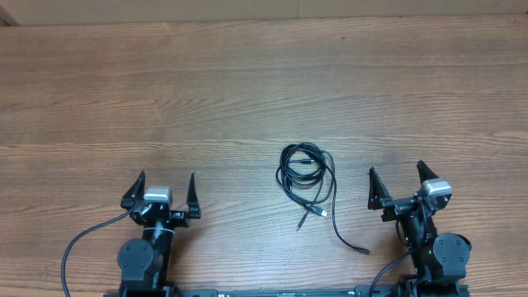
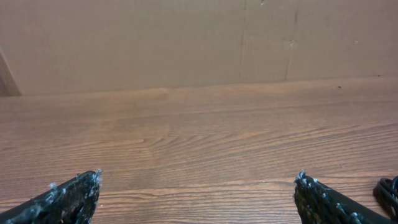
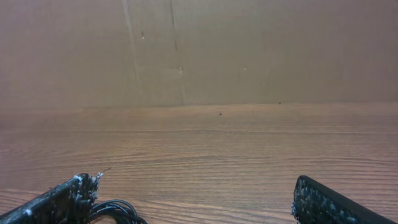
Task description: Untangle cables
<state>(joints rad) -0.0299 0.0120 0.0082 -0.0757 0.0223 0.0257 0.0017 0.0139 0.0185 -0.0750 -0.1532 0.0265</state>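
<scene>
Cables (image 1: 281, 175) coiled between left fingers (image 1: 192, 190) and right fingers (image 1: 374, 188), nearer the right, both pairs wide, empty

a brown wood-grain table (image 1: 247, 74) fills the overhead view, its grain running side to side. behind its far edge stands a plain tan wall (image 2: 155, 43) with faint vertical seams and small marks. the light is soft and even.

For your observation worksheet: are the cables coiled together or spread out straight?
Coiled: the cables loop together in one bundle, with loose ends trailing out.
</scene>
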